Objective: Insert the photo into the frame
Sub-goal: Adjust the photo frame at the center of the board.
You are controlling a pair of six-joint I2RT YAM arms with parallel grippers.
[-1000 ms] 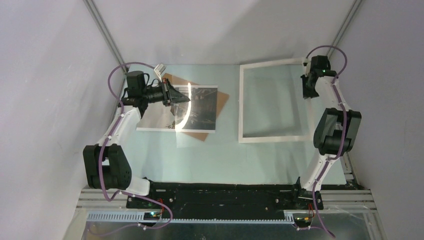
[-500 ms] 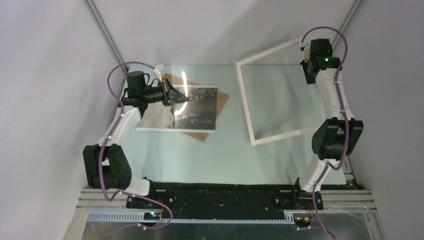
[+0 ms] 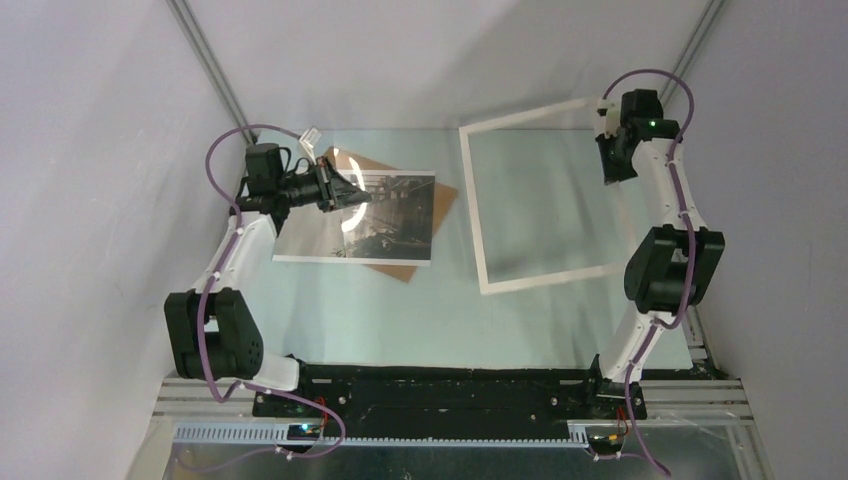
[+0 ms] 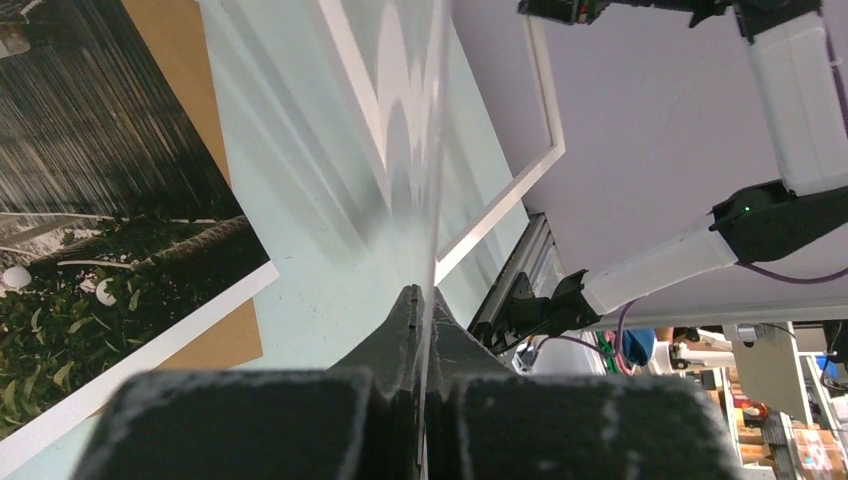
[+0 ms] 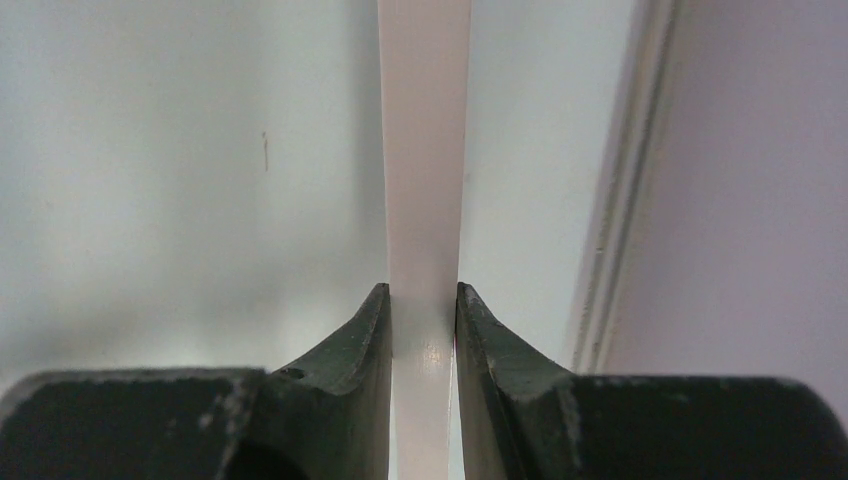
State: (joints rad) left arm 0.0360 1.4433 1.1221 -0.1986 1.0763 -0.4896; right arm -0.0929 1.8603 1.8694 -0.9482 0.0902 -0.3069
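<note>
Item: frame (image 3: 472, 210). White, rectangular, tilted, with its far right corner raised off the table (image 3: 420, 320) and its near edge low on the right half. The right gripper (image 5: 424, 300) pinches the white bar near the middle of the frame's right side, a finger on each face.

Item: photo (image 3: 400, 215). Lies flat on a brown backing board (image 3: 447, 193) on the left half of the table, well apart from the frame and the right gripper.

Item: left gripper (image 4: 424, 300). Hovers above the photo's far left part, fingers pressed together on a thin clear sheet (image 4: 437, 150). The sheet is seen edge-on, so it is possibly the pane.
</note>
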